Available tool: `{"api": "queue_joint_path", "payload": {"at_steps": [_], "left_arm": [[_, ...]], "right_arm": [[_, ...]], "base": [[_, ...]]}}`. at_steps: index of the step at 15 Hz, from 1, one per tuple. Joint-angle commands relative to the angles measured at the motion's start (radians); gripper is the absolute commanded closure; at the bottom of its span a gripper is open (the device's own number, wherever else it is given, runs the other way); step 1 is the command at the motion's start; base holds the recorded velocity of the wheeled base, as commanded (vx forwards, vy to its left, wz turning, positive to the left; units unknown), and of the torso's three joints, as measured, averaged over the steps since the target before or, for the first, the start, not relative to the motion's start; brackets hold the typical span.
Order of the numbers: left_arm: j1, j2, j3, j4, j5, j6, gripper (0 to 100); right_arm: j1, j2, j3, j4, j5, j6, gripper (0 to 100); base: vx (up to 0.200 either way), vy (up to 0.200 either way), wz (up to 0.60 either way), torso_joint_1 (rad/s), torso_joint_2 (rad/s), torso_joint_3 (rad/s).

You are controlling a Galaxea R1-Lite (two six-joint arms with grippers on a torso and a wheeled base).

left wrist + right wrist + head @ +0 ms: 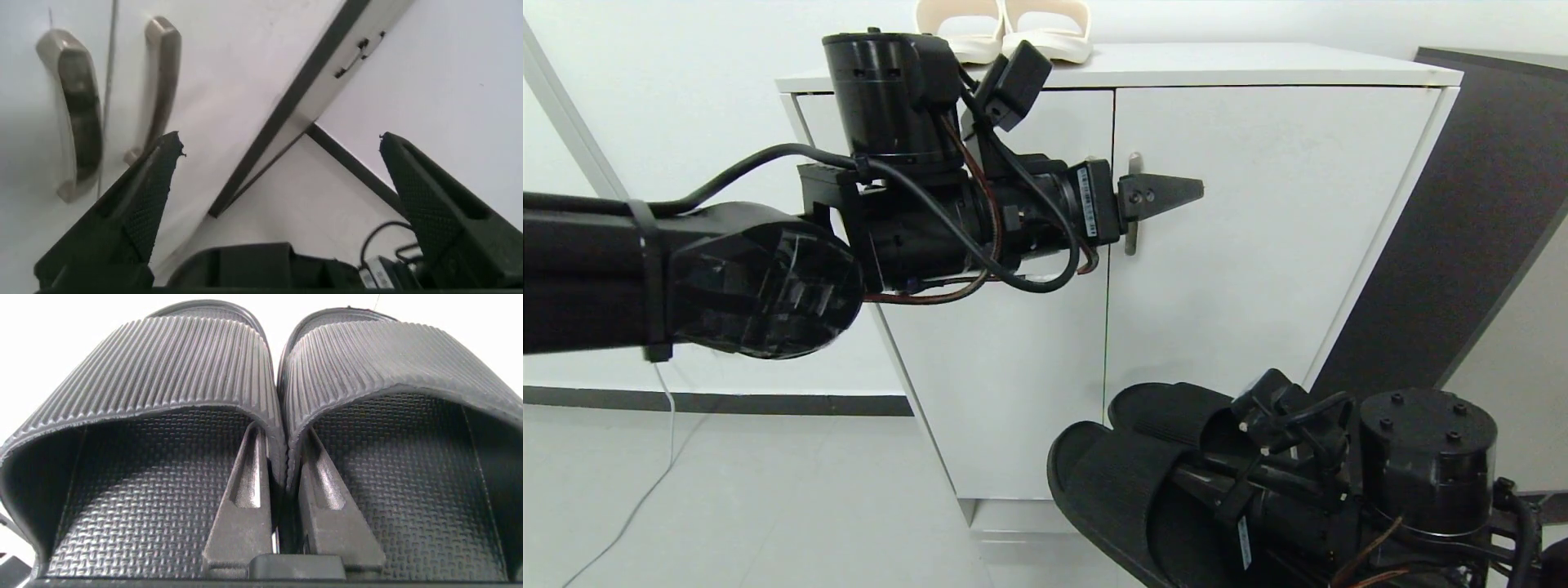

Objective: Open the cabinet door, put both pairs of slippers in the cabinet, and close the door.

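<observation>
We note the left gripper (1186, 193) spread wide beside the cabinet handle (159, 77) (doors (1258, 245) shut). The right gripper (282, 441) clamps both black slippers (1127, 482).

Left gripper (282, 140) splayed; right gripper (280, 434) clamped

Black arms (760, 278) carry looped cables (1033, 286) (some reddish-brown) and pointed jaws.

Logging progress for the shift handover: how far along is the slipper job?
Done: nothing stowed; the cabinet door is shut. In hand: the right gripper holds the black slippers, and the open left gripper sits at the door handles. Remaining: open the door, put in the black pair and the cream slippers on the cabinet top, then close it.
</observation>
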Motion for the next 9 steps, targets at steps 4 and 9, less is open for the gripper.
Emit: {"api": "queue_joint_path", "payload": {"at_steps": [4, 9], "left_arm": [[0.021, 0.072, -0.077, 0.007, 0.023, 0.0, 0], [0.024, 0.135, -0.146, 0.009, 0.038, 0.0, 0]], "right_arm": [[0.0, 0.001, 0.0, 0.0, 0.0, 0.001, 100], [0.0, 0.001, 0.002, 0.0, 0.0, 0.001, 100]], "base": [[0.0, 0.0, 0.0, 0.0, 0.0, 0.0], [0.0, 0.0, 0.0, 0.0, 0.0, 0.0]]}}
